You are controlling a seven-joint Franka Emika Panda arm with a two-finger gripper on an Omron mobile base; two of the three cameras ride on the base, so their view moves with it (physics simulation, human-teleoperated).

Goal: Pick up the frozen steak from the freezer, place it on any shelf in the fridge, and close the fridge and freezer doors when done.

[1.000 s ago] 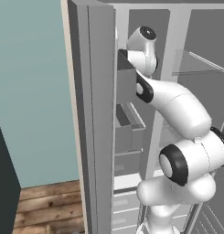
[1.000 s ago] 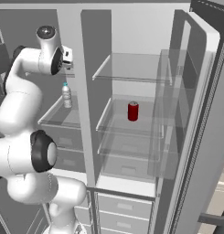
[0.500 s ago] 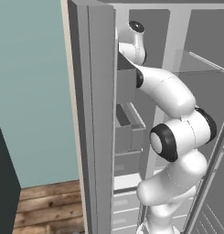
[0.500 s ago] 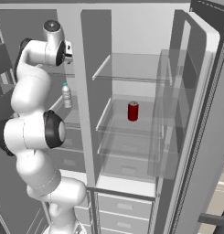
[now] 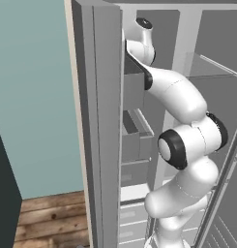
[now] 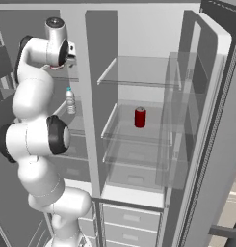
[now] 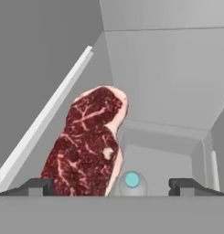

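The frozen steak (image 7: pixel 88 144) is a dark-red marbled slab with a pale rim. It lies just ahead of my gripper (image 7: pixel 111 186) and left of its centre line, inside the top of the freezer (image 5: pixel 134 87). My gripper is open, its two dark fingertips (image 7: pixel 36 186) wide apart and nothing between them. The steak's near end lies beside the left fingertip; I cannot tell if they touch. My arm (image 6: pixel 35 87) reaches up into the freezer's upper part. The fridge (image 6: pixel 138 144) stands open with a red can on a glass shelf (image 6: pixel 138 72).
A clear bottle (image 6: pixel 70 100) stands below my hand, its blue cap (image 7: pixel 131 180) beside the steak. A red can (image 6: pixel 139 117) sits on the middle fridge shelf. The freezer door (image 5: pixel 98 126) stands open on the left, the fridge door (image 6: pixel 211 111) on the right. Grey bins (image 5: pixel 134 138) line the freezer.
My arm has straightened upward and its hand has moved higher and deeper into the top of the freezer. The gripper has stayed open.
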